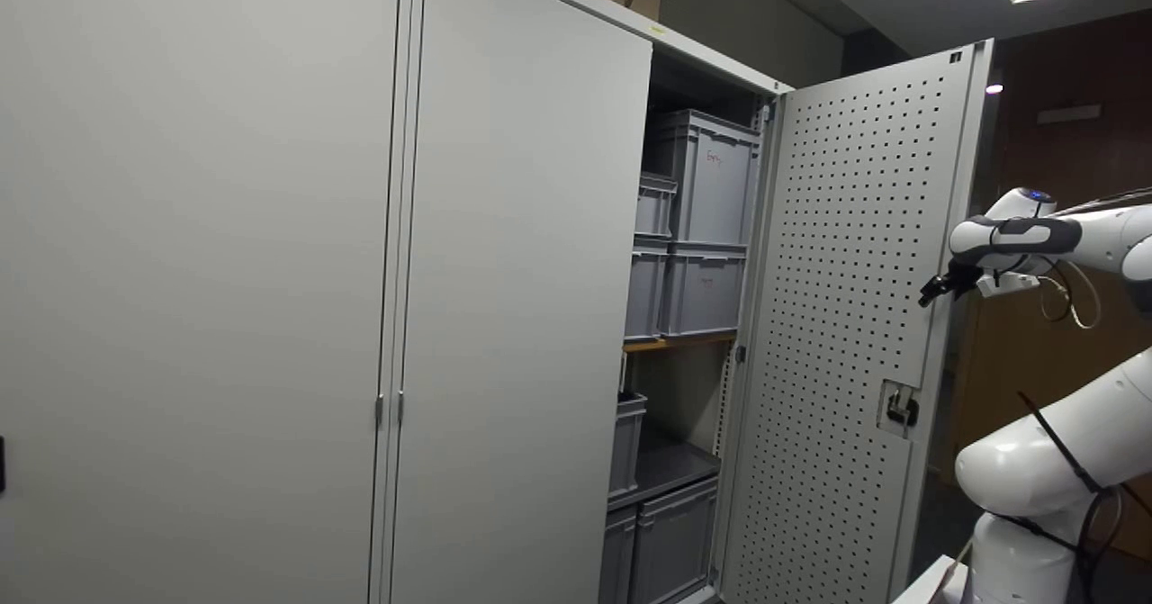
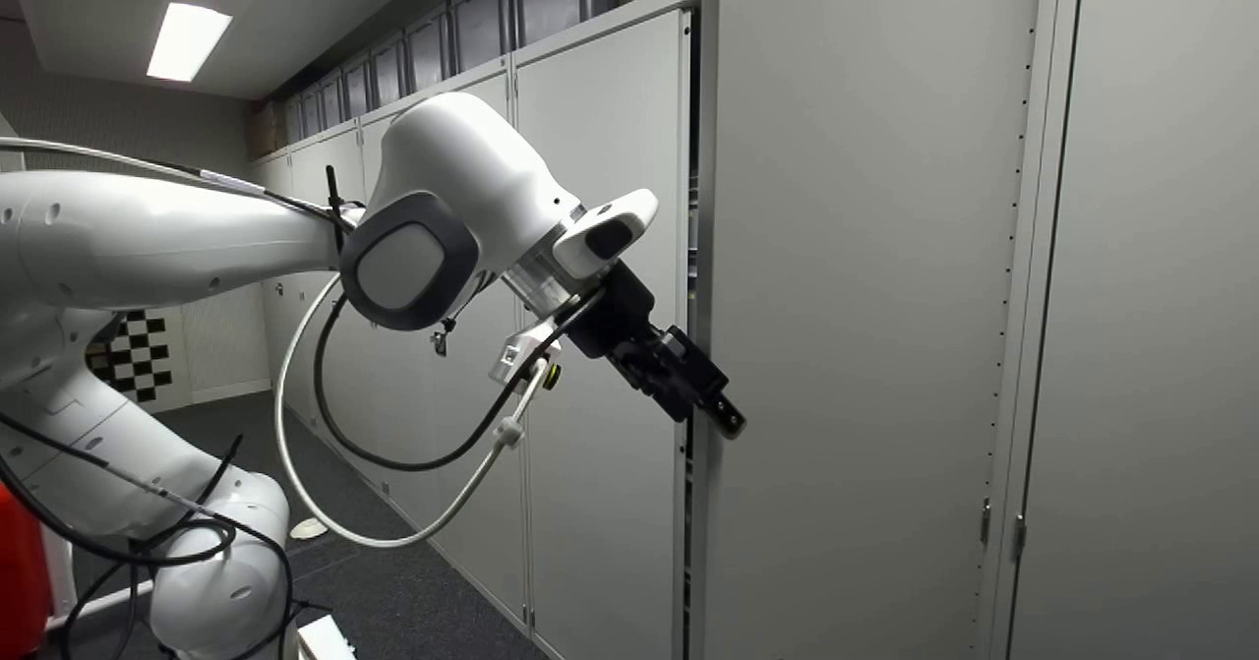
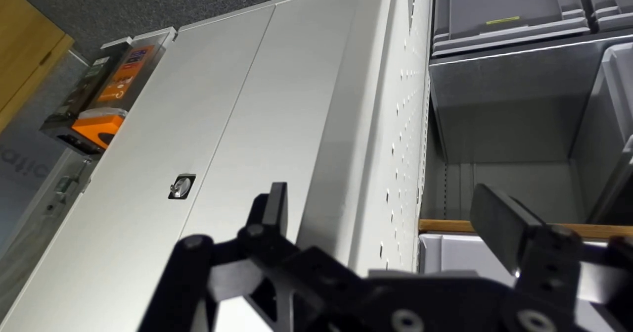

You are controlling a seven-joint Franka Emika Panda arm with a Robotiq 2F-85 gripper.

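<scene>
**Wide-spread gripper (image 3: 382, 201) near open cupboard door (image 1: 828, 316)**

At left in an exterior view is a closed door (image 1: 526, 280), then grey boxes (image 1: 711, 293) on shelves (image 1: 668, 460), the open cupboard door, the gripper near that door's right edge, contact unclear, and the white arm (image 1: 1026, 464) at right.

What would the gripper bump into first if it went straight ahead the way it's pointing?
Probably the free edge of the open perforated cabinet door: in the wrist view it lies between the open jaws of the gripper. Depth is unclear, so contact isn't certain.
</scene>
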